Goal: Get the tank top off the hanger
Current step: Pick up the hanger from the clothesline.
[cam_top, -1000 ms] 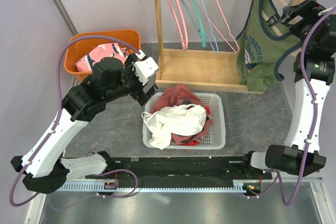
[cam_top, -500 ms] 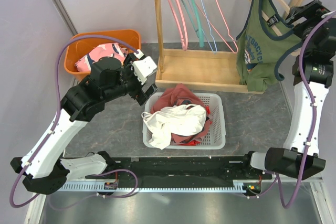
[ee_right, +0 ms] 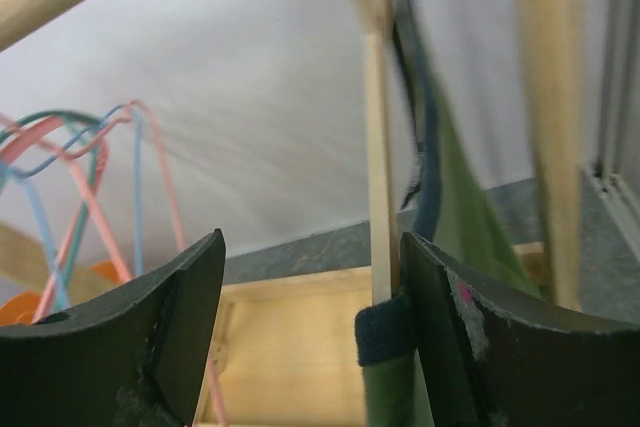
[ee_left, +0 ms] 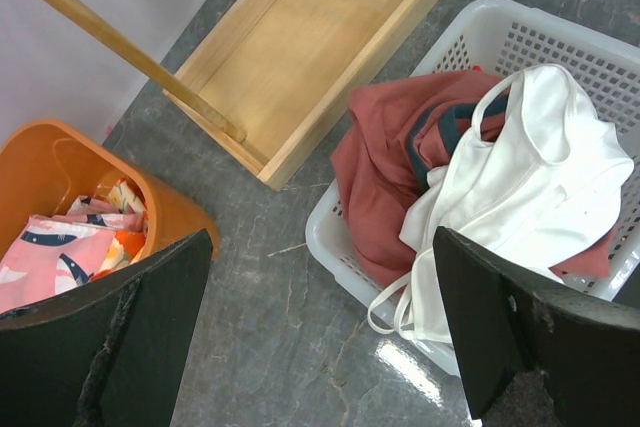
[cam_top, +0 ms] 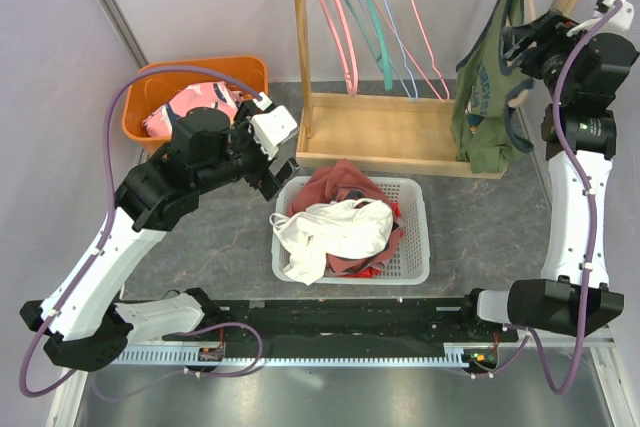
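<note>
White basket, red and white garments heaped inside, sits on tabletop just near-right of left tool. Orange bin with pink clothes to its left. Empty hangers on rack beyond.

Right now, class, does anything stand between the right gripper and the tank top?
Nothing visible does. The right gripper is right at the tank top. In the wrist view, the strap and the wooden hanger sit between its open jaws, close to one finger, with no other thing in the gap.
</note>
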Controlling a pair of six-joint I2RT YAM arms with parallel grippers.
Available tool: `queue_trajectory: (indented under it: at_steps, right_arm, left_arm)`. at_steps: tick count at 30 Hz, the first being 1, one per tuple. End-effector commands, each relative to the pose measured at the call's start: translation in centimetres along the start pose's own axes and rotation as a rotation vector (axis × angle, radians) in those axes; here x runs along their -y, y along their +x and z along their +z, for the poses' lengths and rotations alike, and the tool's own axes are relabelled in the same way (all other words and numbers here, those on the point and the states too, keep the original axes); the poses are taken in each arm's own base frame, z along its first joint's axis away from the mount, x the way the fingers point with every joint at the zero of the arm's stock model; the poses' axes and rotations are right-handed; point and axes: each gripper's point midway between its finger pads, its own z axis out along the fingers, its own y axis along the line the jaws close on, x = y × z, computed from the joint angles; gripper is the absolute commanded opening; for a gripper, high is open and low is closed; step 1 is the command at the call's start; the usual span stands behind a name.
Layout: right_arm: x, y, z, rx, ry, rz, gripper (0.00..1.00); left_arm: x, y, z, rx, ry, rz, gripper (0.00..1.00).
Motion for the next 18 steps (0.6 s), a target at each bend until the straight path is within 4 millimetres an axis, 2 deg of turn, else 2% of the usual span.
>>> queue_trajectory:
  at_steps: [1,5,9,13,14,15,17,18]
  right_arm:
    - [-5.1,-2.4,-0.9,0.037,-0.152,-0.02,0.78]
    - [-4.6,-3.6,-0.5,0.05,-0.104,-0.053,0.77]
    - [-2.7,-2.6,0.7,0.0,0.004,-0.094,0.77]
    - [-2.7,-2.1,1.9,-0.026,0.046,-0.131,0.78]
    - [-3.0,-2.6,2.5,-0.02,0.05,-0.14,0.78]
    - [-3.2,-1.8,2.7,-0.057,0.062,-0.164,0.78]
    - [-3.1,-2.6,3.3,-0.043,0.125,-0.197,0.77]
    - [-3.0,-2.0,3.2,-0.068,0.144,-0.22,0.77]
  left_arm:
    - [-0.2,-1.4,-0.8,0.058,-0.005,-0.035,0.99]
    - [-0.3,-1.4,-1.0,0.059,-0.012,-0.035,0.99]
    - [-0.3,-1.3,-1.0,0.06,-0.01,-0.043,0.99]
    - [-0.4,-1.4,-1.0,0.06,-0.014,-0.047,0.99]
    - [-0.4,-1.4,-1.0,0.061,-0.011,-0.048,0.99]
    - [-0.4,-1.4,-1.0,0.061,-0.011,-0.049,0.99]
    - [-0.5,-1.3,-1.0,0.061,-0.012,-0.054,0.99]
    - [-0.6,-1.4,-1.0,0.063,-0.012,-0.059,0.99]
